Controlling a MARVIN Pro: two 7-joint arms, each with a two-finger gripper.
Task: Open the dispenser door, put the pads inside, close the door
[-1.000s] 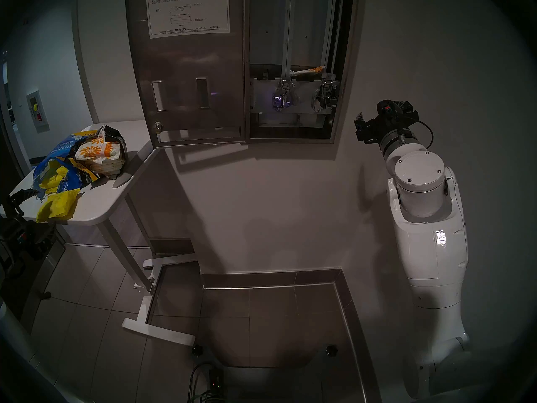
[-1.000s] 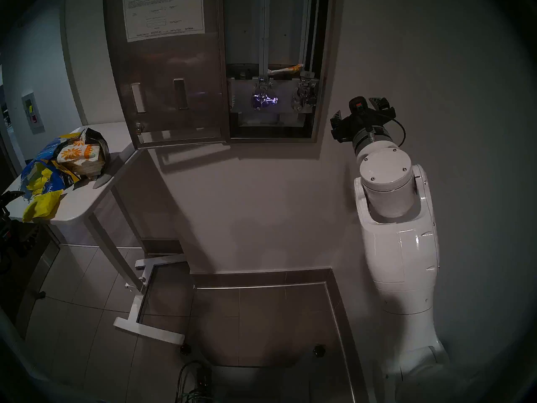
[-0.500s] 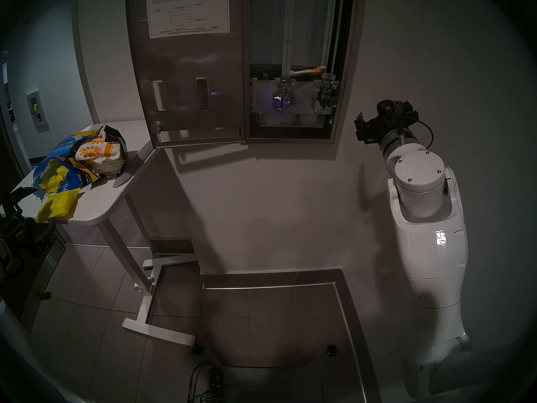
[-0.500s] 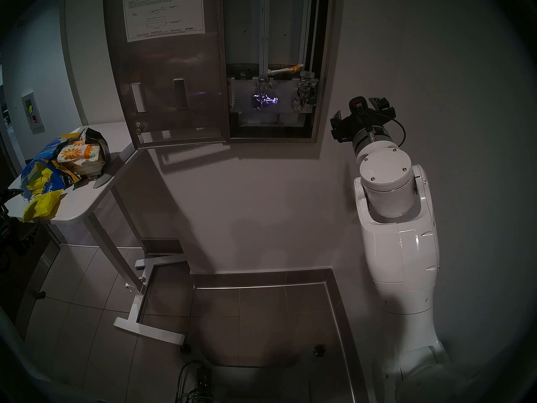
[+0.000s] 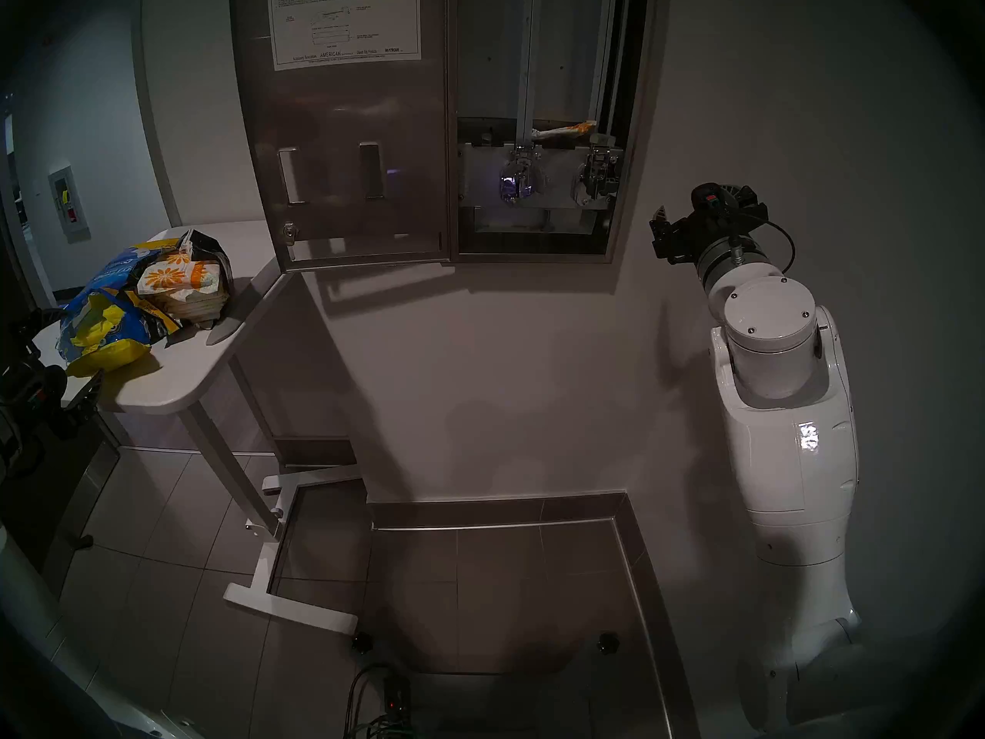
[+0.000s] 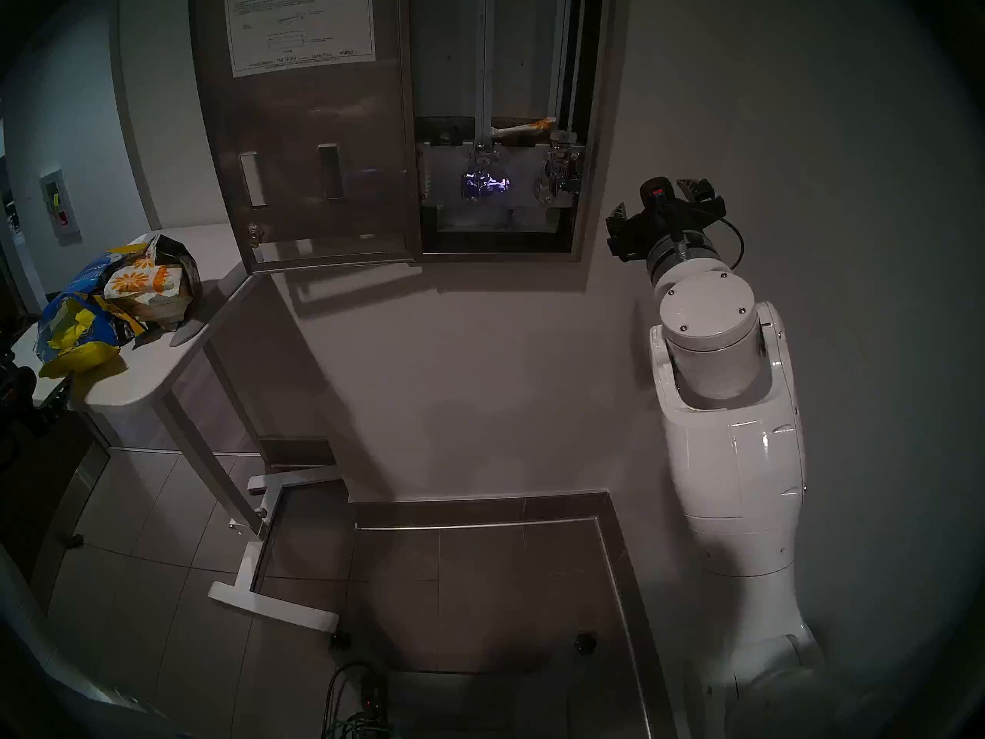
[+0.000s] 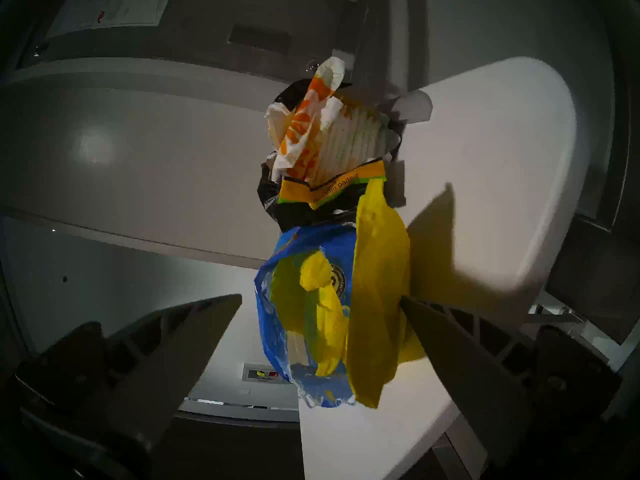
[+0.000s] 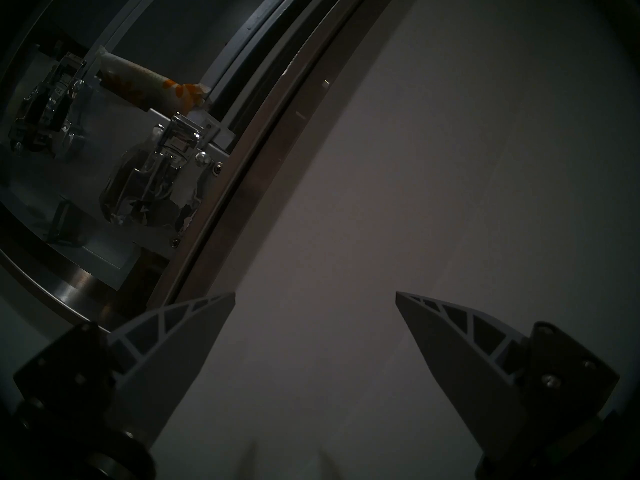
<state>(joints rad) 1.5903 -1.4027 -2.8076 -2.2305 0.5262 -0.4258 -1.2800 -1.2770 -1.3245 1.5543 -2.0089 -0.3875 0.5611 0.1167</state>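
Left gripper has fingers spread wide, nothing between the pads; in its wrist view the right finger sits just beside the plain yellow pad, contact not clear. Right gripper is also spread and empty, facing bare wall, with the dispenser at 10 o'clock from it in its wrist view. In the head view the right gripper hangs at 3 o'clock of the dispenser, apart from it. The left gripper is only partly visible, dark, at the table's left edge.

Dispenser door is swung fully open to 9 o'clock of the cabinet, with one white instruction sheet on its back, two lever slots and one round lock at its lower left.

Inside the cabinet: two chrome levers, side by side. One flower-print pad lies across the right chute just above them, at 12 o'clock from the right lever.

On the table: one torn blue-and-yellow bag, with a stack of flower-print pads at its 2 o'clock end; the stack count is not readable, only the top one shows its print. One plain yellow pad lies at 6 o'clock of the bag, touching it.
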